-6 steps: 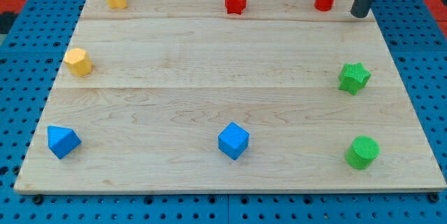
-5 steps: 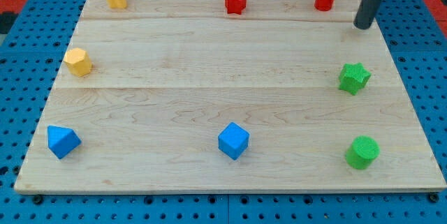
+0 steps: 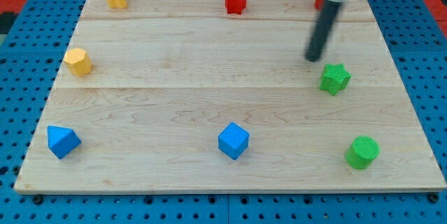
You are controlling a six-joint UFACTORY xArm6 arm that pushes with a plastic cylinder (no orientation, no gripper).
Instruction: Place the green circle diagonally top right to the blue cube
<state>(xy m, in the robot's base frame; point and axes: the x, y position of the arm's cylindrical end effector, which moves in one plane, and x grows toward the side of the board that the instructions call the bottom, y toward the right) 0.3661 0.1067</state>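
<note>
Hovering just beside green star (image 3: 335,79): my tip (image 3: 313,58)

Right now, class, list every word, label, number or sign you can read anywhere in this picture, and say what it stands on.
None: no word, label, brand, number or sign can be read anywhere in the camera view.
The wooden board shows only grain.
The blocks are plain, including the green circle, blue cube and green star.
The blue pegboard carries only holes.
My tip is unmarked, just up-left of the green star.
</note>
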